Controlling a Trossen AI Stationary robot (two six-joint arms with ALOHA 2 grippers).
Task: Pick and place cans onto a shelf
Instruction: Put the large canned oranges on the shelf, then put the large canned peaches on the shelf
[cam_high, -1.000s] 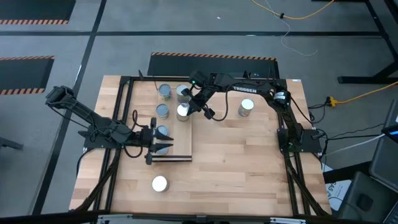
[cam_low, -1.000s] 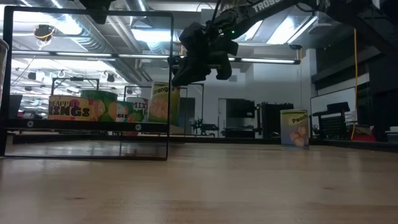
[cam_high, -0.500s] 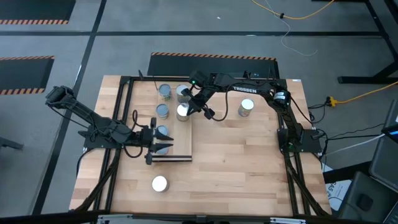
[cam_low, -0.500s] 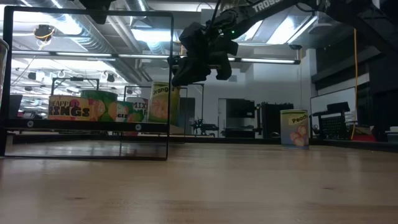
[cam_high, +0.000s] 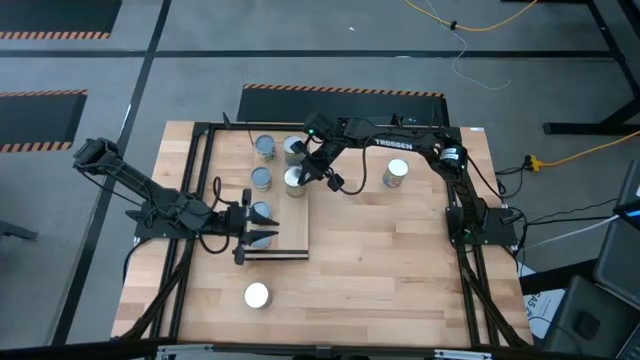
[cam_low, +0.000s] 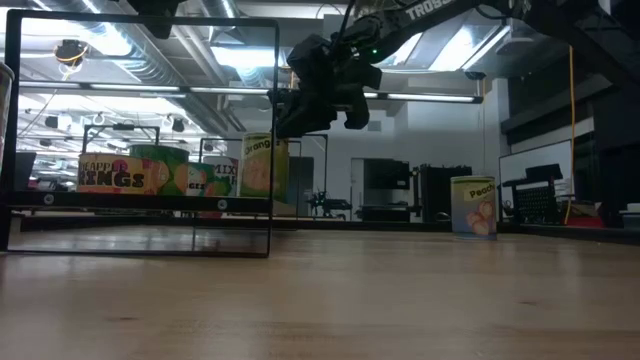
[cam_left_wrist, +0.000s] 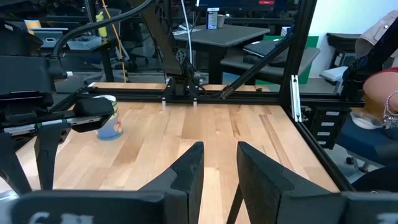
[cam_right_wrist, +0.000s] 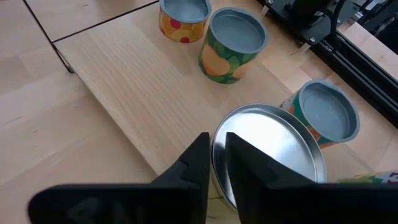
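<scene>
Silver-topped can (cam_right_wrist: 270, 149) sits on the shelf (cam_right_wrist: 137, 81) directly under the right gripper (cam_right_wrist: 214, 165), whose fingers are nearly pressed together above its rim. Left gripper (cam_left_wrist: 217, 168), slightly spread, waits.

A butcher-block desk (cam_high: 380, 260) inside a black metal frame (cam_high: 195, 180); yellow cable (cam_high: 470, 25) trails across the grey floor (cam_high: 300, 45), a seated person (cam_left_wrist: 379, 93) beyond

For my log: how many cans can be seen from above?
8. On the shelf: far pair, middle pair, two by the left gripper. Off it: one right, one near front. Arms may hide others.
</scene>
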